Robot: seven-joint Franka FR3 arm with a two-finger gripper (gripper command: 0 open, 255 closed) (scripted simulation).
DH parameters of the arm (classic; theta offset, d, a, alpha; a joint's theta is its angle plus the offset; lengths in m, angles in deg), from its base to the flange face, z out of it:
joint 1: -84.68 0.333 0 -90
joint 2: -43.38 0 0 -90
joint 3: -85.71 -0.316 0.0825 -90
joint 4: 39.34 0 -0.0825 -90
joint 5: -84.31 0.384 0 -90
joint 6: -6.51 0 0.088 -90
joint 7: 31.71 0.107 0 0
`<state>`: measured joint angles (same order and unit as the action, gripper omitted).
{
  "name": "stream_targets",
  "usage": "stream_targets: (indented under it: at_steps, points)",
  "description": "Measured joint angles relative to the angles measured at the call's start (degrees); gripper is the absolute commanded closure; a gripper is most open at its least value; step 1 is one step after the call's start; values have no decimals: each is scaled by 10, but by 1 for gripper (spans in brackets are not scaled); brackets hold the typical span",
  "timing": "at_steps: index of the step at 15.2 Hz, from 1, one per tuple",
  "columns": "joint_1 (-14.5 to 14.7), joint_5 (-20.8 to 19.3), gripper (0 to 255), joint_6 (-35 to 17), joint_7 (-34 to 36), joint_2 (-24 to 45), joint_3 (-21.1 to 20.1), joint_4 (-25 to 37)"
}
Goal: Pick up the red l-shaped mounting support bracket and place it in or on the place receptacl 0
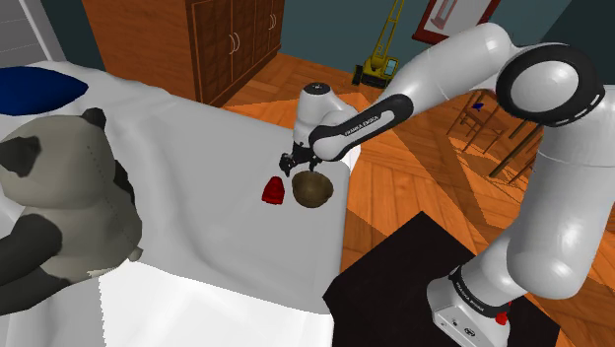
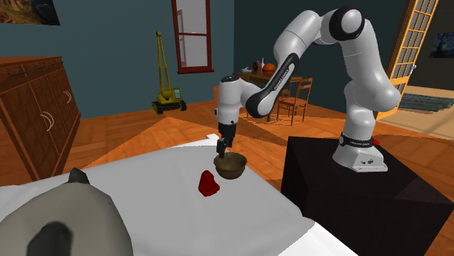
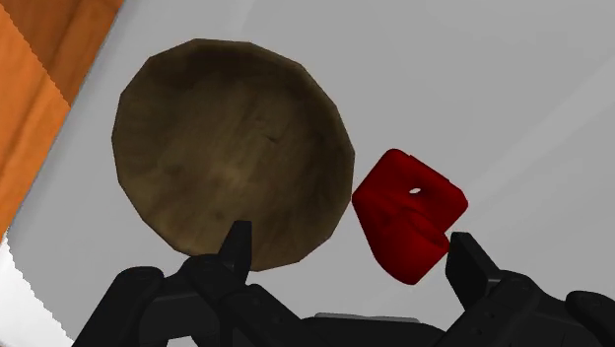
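A red L-shaped bracket [image 1: 274, 190] [image 2: 209, 183] [image 3: 409, 213] with a small hole lies on the white sheet. It sits right beside a brown wooden bowl [image 1: 312, 189] [image 2: 230, 166] [image 3: 232, 153], almost touching its rim. My black gripper [image 1: 294, 164] [image 2: 221, 150] [image 3: 349, 240] hangs a short way above them, over the spot where bowl and bracket meet. It is open with nothing between its fingers [image 3: 237, 246]: one finger is over the bowl's edge, the other just past the bracket.
A big panda plush [image 1: 59, 207] [image 2: 65, 218] lies on the bed [image 1: 197, 256] at the shoulder view's left, with a blue pillow [image 1: 34, 84] behind. The bowl is near the bed's edge above the wooden floor. The black stand [image 1: 394, 286] is beside the bed.
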<state>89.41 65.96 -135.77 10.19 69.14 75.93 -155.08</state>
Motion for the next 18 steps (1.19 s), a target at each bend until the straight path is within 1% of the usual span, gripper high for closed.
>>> stream_targets:
  at_steps: [5,8,9,16,18]
  points:
    - [29,-19,0,-7,29,115,16,105]
    - [42,-22,0,3,35,184,22,184]
    - [45,-21,0,7,35,198,23,202]
    - [49,-28,0,-15,38,257,33,241]
    - [49,-29,0,-19,38,262,34,245]
